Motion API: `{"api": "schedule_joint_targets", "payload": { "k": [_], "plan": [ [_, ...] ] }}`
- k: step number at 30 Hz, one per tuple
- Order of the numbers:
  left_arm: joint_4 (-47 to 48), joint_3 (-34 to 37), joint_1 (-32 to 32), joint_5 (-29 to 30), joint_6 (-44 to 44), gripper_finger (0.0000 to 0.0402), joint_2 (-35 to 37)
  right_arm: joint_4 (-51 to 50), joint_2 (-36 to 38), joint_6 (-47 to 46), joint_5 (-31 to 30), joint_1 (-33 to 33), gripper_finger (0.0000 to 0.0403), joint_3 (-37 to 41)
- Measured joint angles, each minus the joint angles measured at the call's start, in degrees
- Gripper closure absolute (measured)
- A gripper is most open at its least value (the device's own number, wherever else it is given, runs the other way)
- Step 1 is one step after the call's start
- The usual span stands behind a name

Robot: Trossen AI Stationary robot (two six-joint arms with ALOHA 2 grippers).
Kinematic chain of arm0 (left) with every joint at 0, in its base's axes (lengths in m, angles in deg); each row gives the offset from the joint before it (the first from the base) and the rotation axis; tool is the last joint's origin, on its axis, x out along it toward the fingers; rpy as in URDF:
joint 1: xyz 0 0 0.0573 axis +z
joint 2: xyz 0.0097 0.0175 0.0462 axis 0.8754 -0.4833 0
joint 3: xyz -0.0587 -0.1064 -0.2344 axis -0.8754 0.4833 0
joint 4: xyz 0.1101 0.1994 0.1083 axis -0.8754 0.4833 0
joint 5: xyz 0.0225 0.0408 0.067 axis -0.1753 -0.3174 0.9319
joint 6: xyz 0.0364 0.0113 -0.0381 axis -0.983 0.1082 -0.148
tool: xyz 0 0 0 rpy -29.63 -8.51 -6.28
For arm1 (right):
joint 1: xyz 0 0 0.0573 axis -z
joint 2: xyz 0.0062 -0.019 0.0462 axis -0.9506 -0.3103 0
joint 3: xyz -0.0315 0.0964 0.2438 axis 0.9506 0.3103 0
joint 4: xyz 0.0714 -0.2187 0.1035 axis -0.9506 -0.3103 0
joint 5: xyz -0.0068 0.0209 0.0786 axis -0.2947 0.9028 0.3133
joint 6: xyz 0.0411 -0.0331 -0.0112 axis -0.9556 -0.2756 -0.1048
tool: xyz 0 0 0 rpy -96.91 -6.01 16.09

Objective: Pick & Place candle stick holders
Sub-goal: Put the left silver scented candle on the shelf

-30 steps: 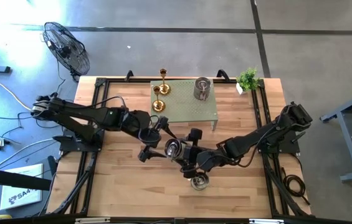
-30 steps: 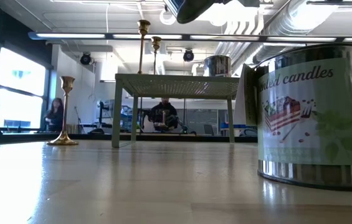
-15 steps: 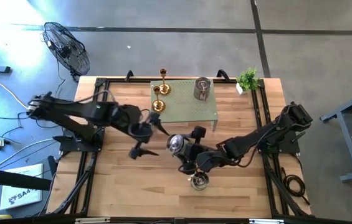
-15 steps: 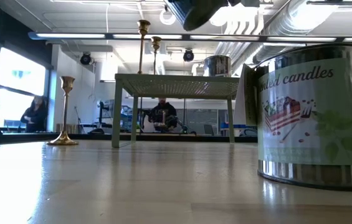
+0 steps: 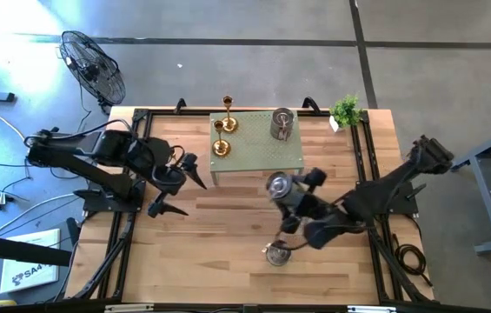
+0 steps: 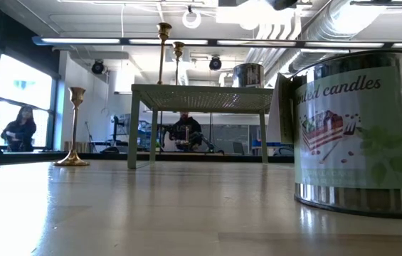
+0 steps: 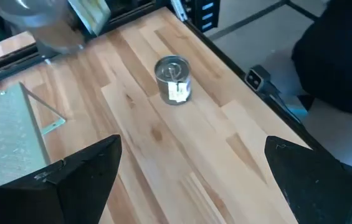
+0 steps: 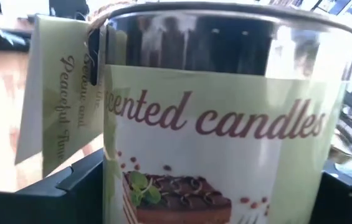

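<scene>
Item: silvery candle tin, clamped between the right gripper fingers, carried above the table just in front of the green stand.
Left gripper: jaws spread wide, empty, at the table's left.
Second tin sat on the table near its front edge.
Advice: you did best to keep the tin upright and clear the stand's edge before lowering.

The right claw clamped a silvery tin. A second tin stood just below it on the worktop; a third and two gold holders stood beyond, on the rack.
</scene>
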Motion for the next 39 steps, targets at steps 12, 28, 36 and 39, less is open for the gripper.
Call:
{"api": "schedule_joint_targets", "payload": {
  "k": [12, 28, 36, 39],
  "plan": [
    [-7.0, 14.0, 0.1, -2.1, -3.9, 0.0014, 4.8, -5.1, 20.0, 0.1, -12.8, -9.8, 0.0051, 0.0],
    [-44.1, 44.5, 10.1, -4.0, 4.8, 0.0014, 26.5, -34.0, 25.7, -28.4, -21.1, -10.6, 0.0051, 0.0],
    [-53.2, 53.4, 18.4, -15.1, 7.6, 0.0014, 31.9, -42.7, 21.8, -42.4, -18.6, -8.1, 0.0049, 3.8],
    [-53.2, 54.3, 19.8, -17.2, 7.7, 0.0014, 31.6, -42.3, 22.0, -46.7, -18.6, -5.2, 0.0049, 8.8]
  ]
}}
